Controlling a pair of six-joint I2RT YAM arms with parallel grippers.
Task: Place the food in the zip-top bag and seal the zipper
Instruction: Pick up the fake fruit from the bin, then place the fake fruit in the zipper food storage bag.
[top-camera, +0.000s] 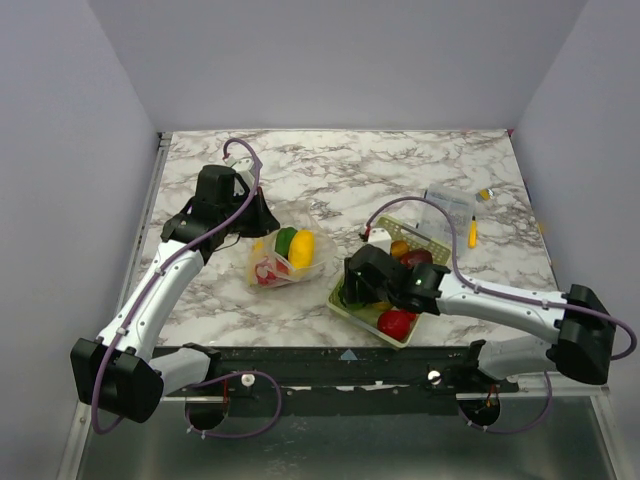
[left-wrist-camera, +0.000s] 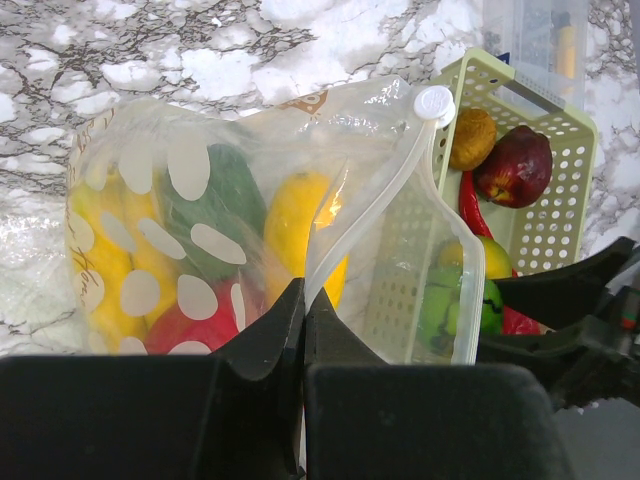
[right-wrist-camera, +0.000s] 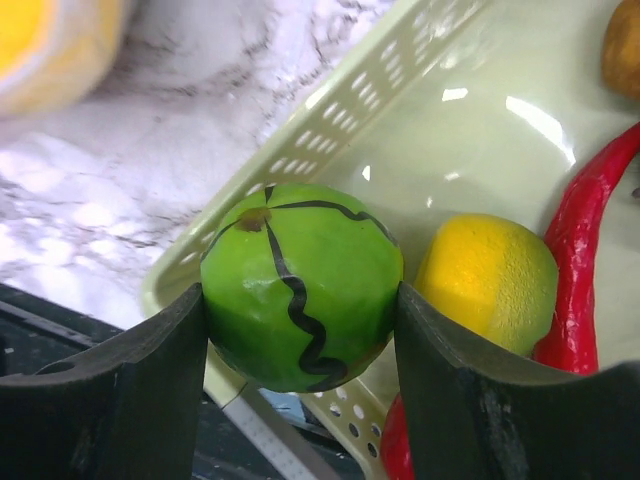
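The clear zip-top bag with white dots lies left of the basket, holding yellow, green and red food. In the left wrist view the bag shows its zipper strip with a white slider. My left gripper is shut on the bag's mouth edge. My right gripper is shut on a green striped melon, held just above the basket's near corner. The right gripper sits over the pale yellow-green basket.
The basket holds a yellow lemon, a red chilli, a dark red apple, a brown piece and a red piece. A rigid clear box stands behind it. The table's front edge runs just below the basket.
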